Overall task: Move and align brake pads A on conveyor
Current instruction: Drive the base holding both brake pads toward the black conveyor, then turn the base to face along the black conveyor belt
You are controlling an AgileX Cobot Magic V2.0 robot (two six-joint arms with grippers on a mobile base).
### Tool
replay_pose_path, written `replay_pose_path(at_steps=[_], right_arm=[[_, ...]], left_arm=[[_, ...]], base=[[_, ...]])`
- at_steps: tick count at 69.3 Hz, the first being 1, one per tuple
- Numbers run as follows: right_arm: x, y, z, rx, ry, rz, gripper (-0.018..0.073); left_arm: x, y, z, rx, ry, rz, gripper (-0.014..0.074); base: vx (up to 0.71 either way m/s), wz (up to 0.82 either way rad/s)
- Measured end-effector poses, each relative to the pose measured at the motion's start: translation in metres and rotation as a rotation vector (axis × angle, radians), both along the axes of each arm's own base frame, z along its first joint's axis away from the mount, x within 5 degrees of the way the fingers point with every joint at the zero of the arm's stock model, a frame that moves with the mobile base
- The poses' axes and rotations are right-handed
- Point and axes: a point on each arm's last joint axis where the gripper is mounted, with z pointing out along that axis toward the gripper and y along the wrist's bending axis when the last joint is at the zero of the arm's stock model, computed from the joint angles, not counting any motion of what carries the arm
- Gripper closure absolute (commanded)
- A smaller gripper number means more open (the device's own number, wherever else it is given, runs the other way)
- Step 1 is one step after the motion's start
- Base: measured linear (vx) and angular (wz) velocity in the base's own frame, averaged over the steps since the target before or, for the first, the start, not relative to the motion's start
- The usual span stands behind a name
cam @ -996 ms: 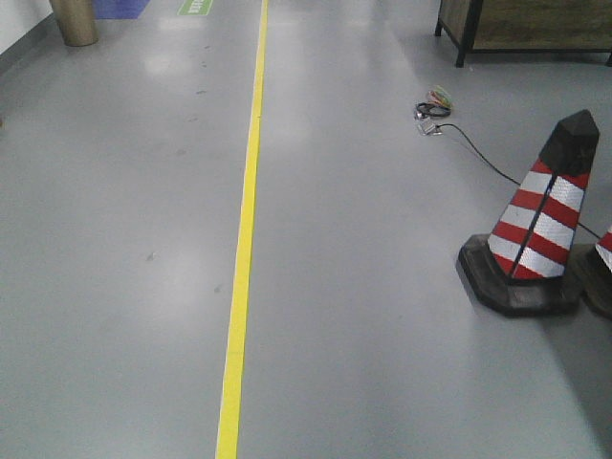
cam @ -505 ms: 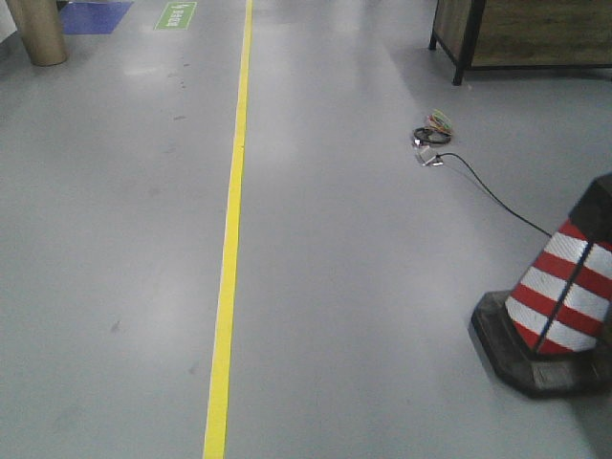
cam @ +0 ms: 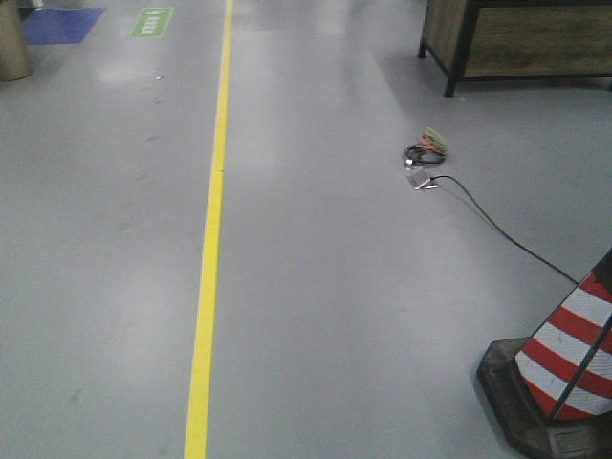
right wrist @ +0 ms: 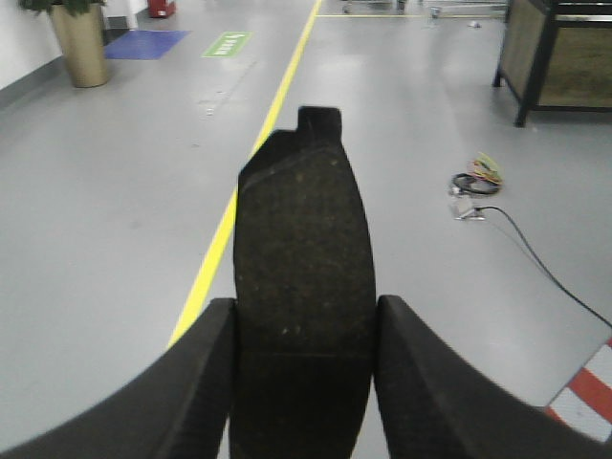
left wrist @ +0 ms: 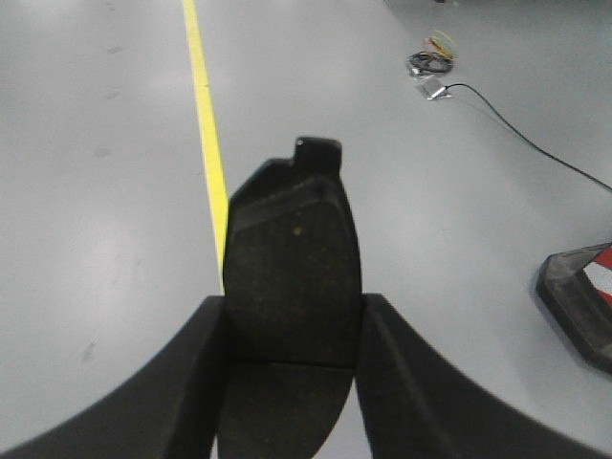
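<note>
A tan planter pot stands far left by the wall in the right wrist view, with dark green leaves in its top. The front view catches only the pot's side at its left edge. A wood-panelled cabinet on a black frame stands far right; what it holds cannot be seen.

The front view shows grey floor, a yellow line, a coiled cable and a red-and-white traffic cone, but neither arm.

None of the views show the task's things. The left gripper has its jaws closed, held above the floor over the yellow line with their tips pointing away. The right gripper has its jaws closed likewise. The right wrist view alone takes in a red object beyond the pot.
</note>
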Motion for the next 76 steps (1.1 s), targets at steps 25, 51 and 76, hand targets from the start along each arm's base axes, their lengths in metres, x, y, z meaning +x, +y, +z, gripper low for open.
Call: replay_pose_path(at_steps=[25, 51, 76], right_arm=[[0.0000, 0.0000, 0.0000, 0.001, 0.000, 0.000, 0.0569], [0.0000, 0.0000, 0.0000, 0.000, 0.000, 0.000, 0.0569], [0.0000, 0.0000, 0.0001, 0.000, -0.001, 0.000, 0.0569]], left_arm=[[0.0000, 0.0001, 0.0000, 0.001, 0.000, 0.000, 0.0603], [0.0000, 0.0001, 0.0000, 0.001, 0.000, 0.000, 0.0603], [0.0000, 0.0001, 0.0000, 0.001, 0.000, 0.000, 0.0603]], base=[[0.35, -0.65], [0.25, -0.93], [0.20, -0.80]])
